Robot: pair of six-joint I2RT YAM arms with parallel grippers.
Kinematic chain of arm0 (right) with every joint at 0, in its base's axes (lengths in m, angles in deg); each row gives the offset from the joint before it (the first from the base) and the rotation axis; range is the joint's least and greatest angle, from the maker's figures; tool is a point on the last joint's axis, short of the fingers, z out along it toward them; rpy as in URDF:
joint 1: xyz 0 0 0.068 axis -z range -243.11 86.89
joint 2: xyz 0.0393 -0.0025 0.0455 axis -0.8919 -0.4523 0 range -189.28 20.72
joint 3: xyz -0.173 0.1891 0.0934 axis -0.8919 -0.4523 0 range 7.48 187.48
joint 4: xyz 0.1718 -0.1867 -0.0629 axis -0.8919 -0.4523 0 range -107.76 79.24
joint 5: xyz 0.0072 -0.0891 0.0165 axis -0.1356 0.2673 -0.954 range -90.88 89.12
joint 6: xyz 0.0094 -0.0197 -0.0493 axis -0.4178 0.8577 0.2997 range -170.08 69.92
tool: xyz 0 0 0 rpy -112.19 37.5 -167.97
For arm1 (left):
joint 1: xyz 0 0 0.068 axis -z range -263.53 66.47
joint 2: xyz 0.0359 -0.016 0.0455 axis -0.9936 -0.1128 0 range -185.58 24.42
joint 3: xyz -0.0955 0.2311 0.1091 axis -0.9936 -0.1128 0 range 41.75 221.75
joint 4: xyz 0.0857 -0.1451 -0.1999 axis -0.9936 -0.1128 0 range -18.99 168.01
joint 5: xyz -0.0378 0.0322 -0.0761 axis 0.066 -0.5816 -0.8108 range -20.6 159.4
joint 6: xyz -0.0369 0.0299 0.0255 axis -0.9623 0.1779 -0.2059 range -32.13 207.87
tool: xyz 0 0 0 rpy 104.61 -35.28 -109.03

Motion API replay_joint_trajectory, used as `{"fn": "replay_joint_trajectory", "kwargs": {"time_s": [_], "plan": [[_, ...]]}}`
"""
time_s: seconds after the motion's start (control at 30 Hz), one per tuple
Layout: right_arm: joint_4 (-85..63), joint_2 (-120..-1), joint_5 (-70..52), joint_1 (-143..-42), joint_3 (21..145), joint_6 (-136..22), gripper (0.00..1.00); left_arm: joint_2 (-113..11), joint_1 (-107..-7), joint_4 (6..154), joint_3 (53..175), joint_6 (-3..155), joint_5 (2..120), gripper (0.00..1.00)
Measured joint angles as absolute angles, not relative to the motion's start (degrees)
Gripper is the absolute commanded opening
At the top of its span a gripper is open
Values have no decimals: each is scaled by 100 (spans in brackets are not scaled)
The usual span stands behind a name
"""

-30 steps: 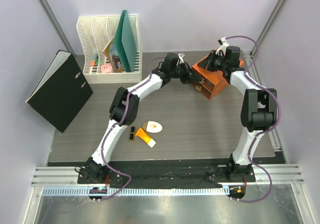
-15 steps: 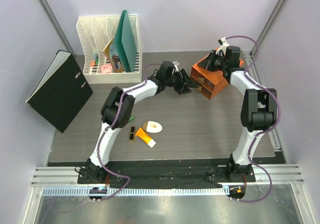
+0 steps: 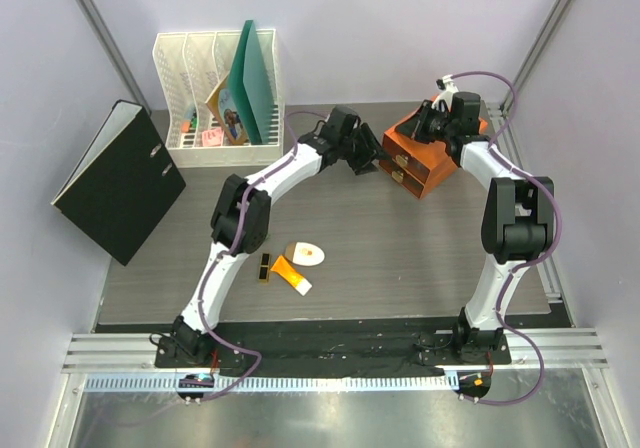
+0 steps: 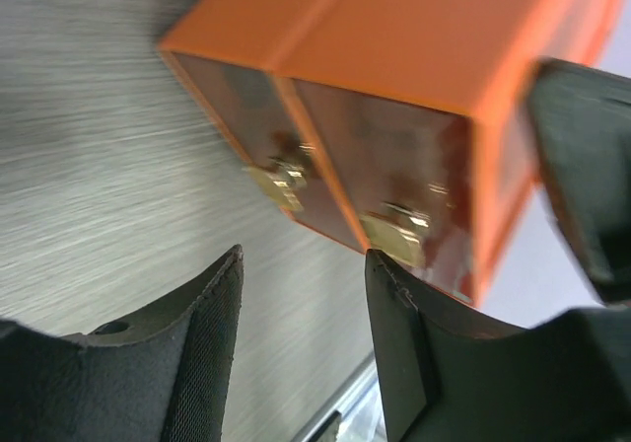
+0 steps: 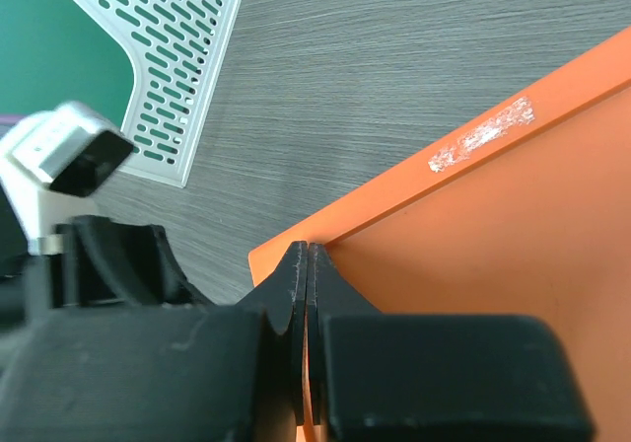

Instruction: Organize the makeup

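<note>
On the bench (image 3: 420,258), near its front centre, lie the white oval compact (image 3: 307,254), the orange white-capped tube (image 3: 291,274) and a black-gold lipstick (image 3: 264,267). They sit close together and well apart from both grippers. Expect all three to be light, rigid and smooth. Take the tube and lipstick across the barrel at mid-length, and the compact across its narrow width.

The left gripper (image 4: 304,259) is spread and empty, facing the brass-knobbed drawer fronts of the orange drawer box (image 4: 394,28). The right gripper (image 5: 307,255) has its fingers together, tips resting on the box top.

Compared with half a second ago, the left gripper has moved back from the drawers. The makeup has not shifted.
</note>
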State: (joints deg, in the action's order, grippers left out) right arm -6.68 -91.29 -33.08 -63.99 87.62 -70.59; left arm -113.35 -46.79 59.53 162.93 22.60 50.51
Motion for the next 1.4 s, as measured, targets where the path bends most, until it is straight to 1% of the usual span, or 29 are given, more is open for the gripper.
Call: {"fn": "replay_joint_trajectory", "kwargs": {"time_s": [0.23,0.43,0.87,1.13,1.4], "plan": [[-668,-9129,-3311,-6399,8764,-7057,1,-11574,-4568,5286,16348,1947,5492,53],[-668,-9131,-3319,-6395,8764,-7059,1,-11963,-4487,5118,16700,1737,5505,54],[-668,-9133,-3324,-6391,8764,-7059,1,-12260,-4417,5371,16894,1423,5433,55],[-668,-9133,-3326,-6391,8764,-7059,1,-12369,-4380,5876,17010,1154,5302,55],[-668,-9133,-3326,-6391,8764,-7059,1,-12450,-4330,5607,17192,1136,5433,55]]}}
